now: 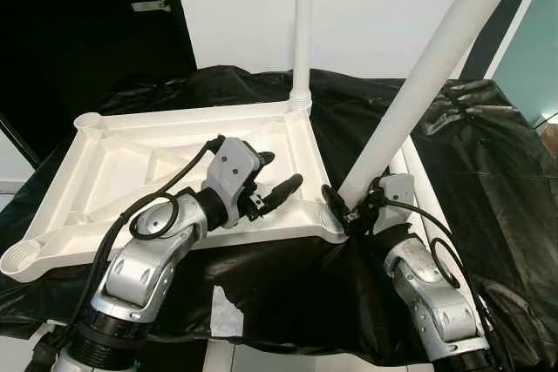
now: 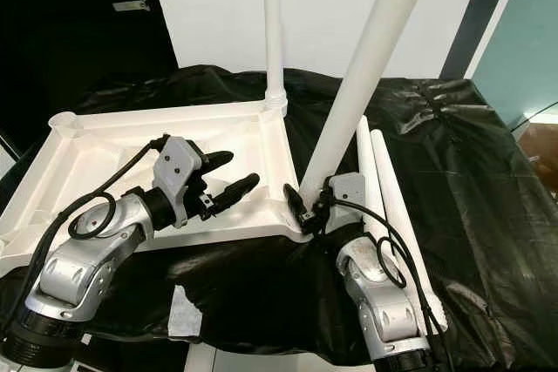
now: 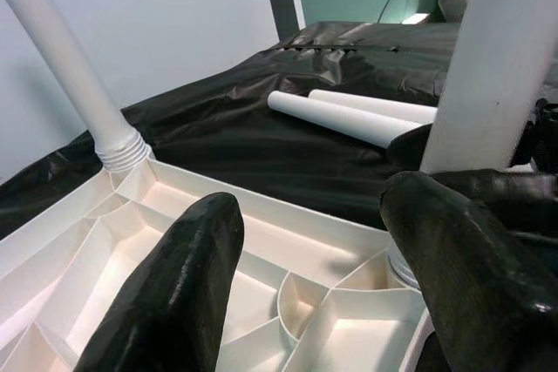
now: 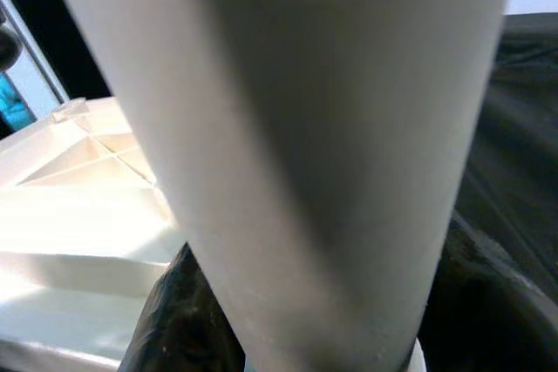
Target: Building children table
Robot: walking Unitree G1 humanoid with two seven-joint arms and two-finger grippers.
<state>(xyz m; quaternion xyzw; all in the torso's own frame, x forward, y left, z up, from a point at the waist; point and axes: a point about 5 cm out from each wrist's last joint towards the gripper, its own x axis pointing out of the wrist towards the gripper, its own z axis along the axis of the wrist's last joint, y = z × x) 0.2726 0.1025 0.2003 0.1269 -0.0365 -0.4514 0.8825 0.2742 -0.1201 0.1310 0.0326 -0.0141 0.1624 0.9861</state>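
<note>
Nearest, the right gripper (image 1: 342, 208) is clamped around the bottom of a white leg (image 1: 418, 84). The leg leans and its foot sits at the near right corner socket (image 1: 331, 219) of the upside-down table top (image 1: 113, 163). I think it is not yet screwed in straight. Just left, the left gripper (image 1: 277, 179) hovers over the table top, fingers spread and holding nothing. On the right, two spare legs (image 2: 384, 180) lie on the black cloth (image 1: 488, 154). At the far corner, one upright leg (image 1: 302, 23) is already fixed. Three legs are left.
</note>
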